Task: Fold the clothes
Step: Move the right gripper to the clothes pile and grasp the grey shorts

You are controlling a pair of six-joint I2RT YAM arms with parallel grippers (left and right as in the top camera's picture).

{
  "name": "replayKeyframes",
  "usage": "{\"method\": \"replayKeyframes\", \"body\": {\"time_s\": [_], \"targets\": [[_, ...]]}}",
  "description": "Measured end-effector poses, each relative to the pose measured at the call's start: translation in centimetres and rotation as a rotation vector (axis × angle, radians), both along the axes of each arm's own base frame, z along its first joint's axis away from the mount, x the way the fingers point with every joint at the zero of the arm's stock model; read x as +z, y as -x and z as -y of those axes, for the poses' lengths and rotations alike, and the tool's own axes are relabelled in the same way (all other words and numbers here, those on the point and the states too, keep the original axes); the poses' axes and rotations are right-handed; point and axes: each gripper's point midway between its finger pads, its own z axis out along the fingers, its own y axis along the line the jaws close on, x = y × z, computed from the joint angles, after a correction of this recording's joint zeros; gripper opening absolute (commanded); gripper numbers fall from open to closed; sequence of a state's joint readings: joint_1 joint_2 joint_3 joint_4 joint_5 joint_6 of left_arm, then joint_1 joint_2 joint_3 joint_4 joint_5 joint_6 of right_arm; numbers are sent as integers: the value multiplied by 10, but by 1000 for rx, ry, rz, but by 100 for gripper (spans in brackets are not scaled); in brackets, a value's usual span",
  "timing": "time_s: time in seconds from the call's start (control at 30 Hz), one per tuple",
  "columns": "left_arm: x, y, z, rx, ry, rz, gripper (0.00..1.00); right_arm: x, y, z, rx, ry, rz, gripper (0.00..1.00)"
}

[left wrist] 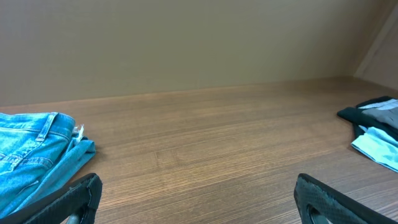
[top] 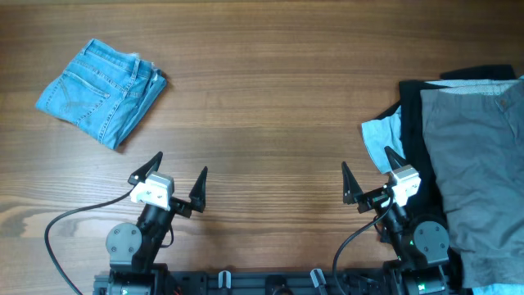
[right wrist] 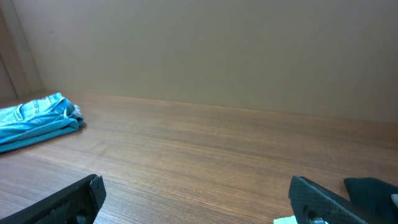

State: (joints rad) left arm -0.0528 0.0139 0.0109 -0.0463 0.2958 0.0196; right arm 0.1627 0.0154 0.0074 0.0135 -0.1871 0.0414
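My left gripper and right gripper both stand spread wide and empty. The grey shorts lie on black garments at the right edge of the table, just beside my right gripper. Soft, light and floppy, I judge: pinch two corners and lift together.

Overhead, 3 o'clock: crops the grey shorts at the right edge and again toward 5 o'clock. Buries most of the black garment beneath them, and part of the pale blue cloth. Left wrist, 8 o'clock: cuts the denim shorts at the left edge. Right wrist, 4 o'clock: shows only a dark scrap of cloth, too little to identify.
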Motion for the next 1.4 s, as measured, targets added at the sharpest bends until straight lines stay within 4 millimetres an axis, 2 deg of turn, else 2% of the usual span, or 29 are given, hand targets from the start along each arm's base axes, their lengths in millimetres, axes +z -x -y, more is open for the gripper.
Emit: {"method": "replayKeyframes", "body": {"time_s": [1.17, 1.23, 1.27, 1.33, 1.4], "targets": [[1, 0, 0, -1, 1, 4, 100, 0, 0, 0, 0, 0, 0, 100], [13, 1, 4, -26, 4, 59, 100, 0, 2, -6, 40, 0, 0, 100], [36, 4, 9, -57, 9, 157, 100, -1, 5, -12, 76, 1, -4, 100], [60, 11, 14, -88, 14, 246, 100, -12, 13, -26, 168, 2, -67, 100], [59, 11, 15, -96, 33, 192, 100, -12, 21, -32, 212, -23, -122, 100]]}}
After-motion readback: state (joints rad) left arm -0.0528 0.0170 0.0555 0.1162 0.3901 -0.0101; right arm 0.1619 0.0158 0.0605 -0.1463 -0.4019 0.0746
